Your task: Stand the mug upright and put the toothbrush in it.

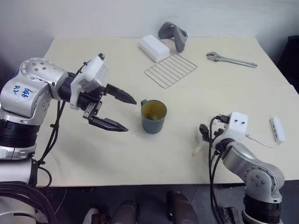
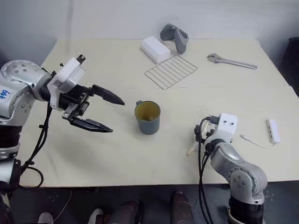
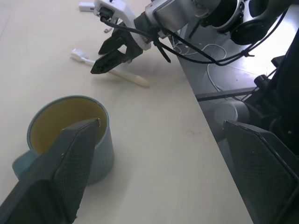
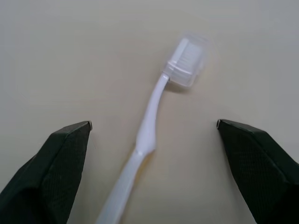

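Standing upright, mug (image 1: 153,116) empty; toothbrush (image 4: 148,135) flat on table (image 1: 93,154); both grippers spread wide, nothing held

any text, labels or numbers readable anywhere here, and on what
Blue handwriting on the left arm's silver shoulder shell: perhaps two short lines, too scrawled to read for sure.
The mug, toothbrush, wrench, white block and white adapter: no readable print.
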